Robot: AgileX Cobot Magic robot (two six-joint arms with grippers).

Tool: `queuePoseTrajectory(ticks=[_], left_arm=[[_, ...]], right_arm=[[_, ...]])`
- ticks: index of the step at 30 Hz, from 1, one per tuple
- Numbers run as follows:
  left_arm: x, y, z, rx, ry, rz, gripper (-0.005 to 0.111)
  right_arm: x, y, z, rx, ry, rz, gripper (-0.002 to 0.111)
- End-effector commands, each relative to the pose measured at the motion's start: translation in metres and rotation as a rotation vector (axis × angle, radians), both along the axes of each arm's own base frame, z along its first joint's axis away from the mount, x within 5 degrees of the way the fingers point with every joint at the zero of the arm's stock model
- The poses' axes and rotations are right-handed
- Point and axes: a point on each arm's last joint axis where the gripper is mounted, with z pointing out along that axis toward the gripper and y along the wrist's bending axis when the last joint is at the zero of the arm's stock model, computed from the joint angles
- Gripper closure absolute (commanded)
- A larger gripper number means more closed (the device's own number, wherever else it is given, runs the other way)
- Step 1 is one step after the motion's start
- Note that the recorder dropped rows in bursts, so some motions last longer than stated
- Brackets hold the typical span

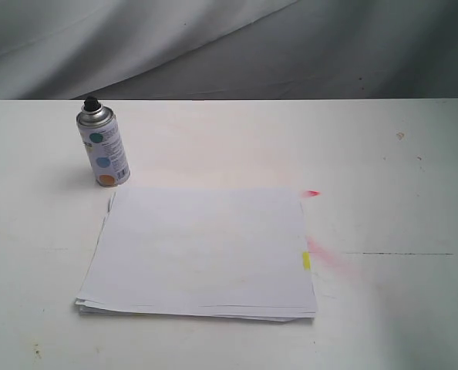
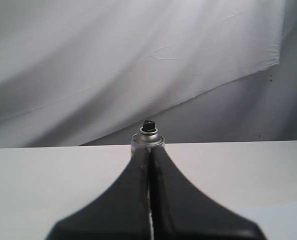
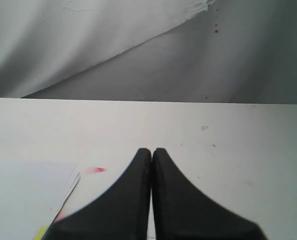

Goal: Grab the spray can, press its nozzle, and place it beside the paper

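The spray can [image 1: 103, 149] stands upright on the white table, just beyond the far left corner of the paper [image 1: 202, 250]. Its black nozzle [image 1: 90, 102] tops the silver dome. The paper carries a small yellow tab [image 1: 306, 260] on its right edge. Neither gripper shows in the exterior view. In the left wrist view my left gripper [image 2: 149, 150] is shut and empty, and the spray can [image 2: 148, 139] with its nozzle [image 2: 148, 125] rises just behind the fingertips, its body hidden. My right gripper [image 3: 152, 151] is shut and empty, with a corner of the paper [image 3: 23, 195] to one side.
Red spray marks [image 1: 312, 193] stain the table beside the paper's right edge. A thin dark line [image 1: 399, 253] runs across the table on the right. A grey-white cloth backdrop [image 1: 229, 46] hangs behind the table's far edge.
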Motion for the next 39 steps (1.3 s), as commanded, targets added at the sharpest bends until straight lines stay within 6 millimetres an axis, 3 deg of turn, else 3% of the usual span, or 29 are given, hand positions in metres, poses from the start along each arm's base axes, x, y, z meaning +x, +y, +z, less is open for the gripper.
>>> queuePoseTrajectory(ticks=[1,12,34,39], left_arm=[[-0.0006,0.0,-0.0001,-0.007,-0.008,0.0,0.107],[-0.0006,0.0,0.0,-0.008,-0.01,-0.001,0.107],[-0.0008,0.0,0.0002,-0.008,-0.012,-0.001,0.107],[-0.0087,0.0013,0.0032,0.043,-0.059,0.007,0.107]], right_arm=[[-0.007,0.0003,-0.0046,-0.001,0.019,0.013,0.108],[-0.0137,0.001,-0.0127,-0.034,0.098,0.035,0.108],[-0.0136,0.001,-0.0123,-0.033,0.093,0.034,0.108],[-0.0136,0.001,-0.0123,-0.033,0.093,0.034,0.108]])
